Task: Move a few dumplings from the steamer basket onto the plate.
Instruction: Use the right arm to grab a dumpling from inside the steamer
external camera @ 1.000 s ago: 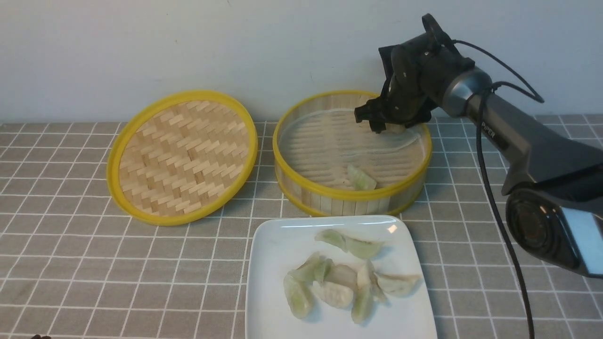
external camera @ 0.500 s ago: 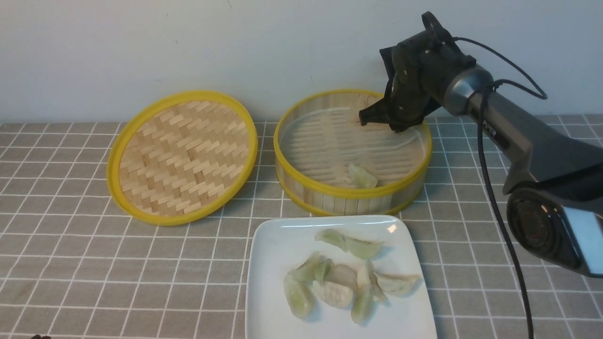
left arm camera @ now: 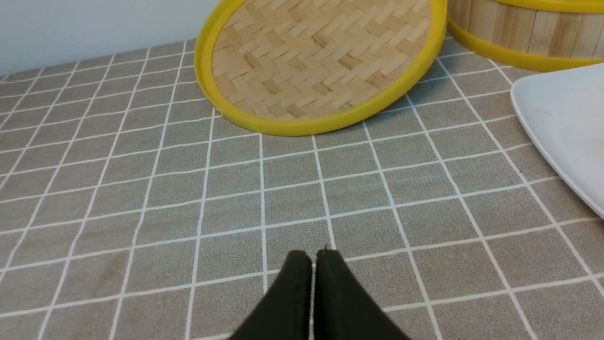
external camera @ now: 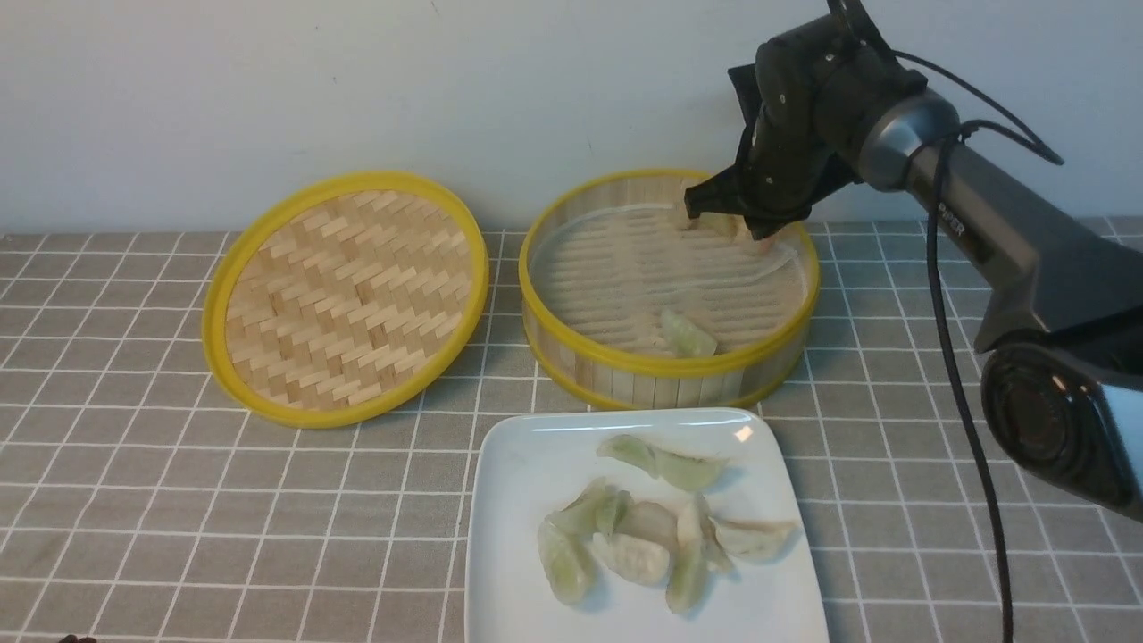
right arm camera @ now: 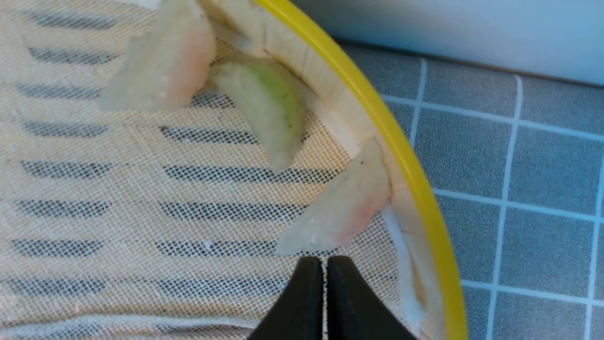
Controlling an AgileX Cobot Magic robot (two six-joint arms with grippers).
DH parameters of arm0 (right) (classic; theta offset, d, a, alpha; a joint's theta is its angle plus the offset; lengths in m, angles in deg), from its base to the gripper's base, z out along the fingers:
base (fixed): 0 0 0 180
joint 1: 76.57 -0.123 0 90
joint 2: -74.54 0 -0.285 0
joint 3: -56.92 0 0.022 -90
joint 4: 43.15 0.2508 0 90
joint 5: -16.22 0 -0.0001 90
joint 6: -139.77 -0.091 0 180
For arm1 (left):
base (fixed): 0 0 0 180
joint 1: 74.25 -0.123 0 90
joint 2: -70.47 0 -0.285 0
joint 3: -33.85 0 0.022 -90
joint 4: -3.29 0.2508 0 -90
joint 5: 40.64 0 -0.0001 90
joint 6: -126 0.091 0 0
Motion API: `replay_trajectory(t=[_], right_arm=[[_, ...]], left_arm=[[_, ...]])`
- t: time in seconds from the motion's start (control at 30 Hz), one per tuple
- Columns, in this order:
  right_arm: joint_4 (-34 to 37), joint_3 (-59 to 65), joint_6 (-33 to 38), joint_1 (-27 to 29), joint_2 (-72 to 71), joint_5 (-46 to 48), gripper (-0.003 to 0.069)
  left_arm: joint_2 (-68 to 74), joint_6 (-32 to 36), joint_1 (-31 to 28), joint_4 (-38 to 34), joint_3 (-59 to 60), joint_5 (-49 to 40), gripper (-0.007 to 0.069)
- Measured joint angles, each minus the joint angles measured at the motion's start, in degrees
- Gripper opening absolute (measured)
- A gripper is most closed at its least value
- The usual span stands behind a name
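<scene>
Holding dumplings: steamer basket and plate

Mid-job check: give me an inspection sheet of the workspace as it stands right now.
Surface: grey checked tablecloth; no spills seen.
Job's things: steamer basket holds one green dumpling near its front. At its far wall are two pinkish dumplings and a second green one. The plate carries a pile of dumplings.
Clutter: woven lid to the left of the basket; nothing else seen.
Grippers: right end effector shut over the basket's far side, tips just short of a pinkish dumpling, nothing visibly pinched. Left end effector shut above the cloth, holding nothing.
Cables: black cable hangs along the right arm.
Surroundings: plain pale wall; nothing else seen.
</scene>
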Motion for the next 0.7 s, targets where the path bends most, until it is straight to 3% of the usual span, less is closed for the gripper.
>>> replay_trajectory(t=[0.07,0.33,0.43,0.7], right_arm=[[0.2,0.0,-0.9,0.0,0.0,-0.46,0.0043],[1.37,0.0,-4.13,1.2,1.05,-3.68,0.0264],[3.51,0.0,-5.07,2.42,2.11,-4.31,0.0316],[4.92,0.0,-5.47,2.69,3.53,-8.05,0.0343]], left_arm=[[0.0,0.0,0.0,0.0,0.0,0.0,-0.0005],[0.0,0.0,0.0,0.0,0.0,0.0,-0.0005],[0.0,0.0,0.0,0.0,0.0,0.0,-0.0005],[0.0,0.0,0.0,0.0,0.0,0.0,-0.0005]])
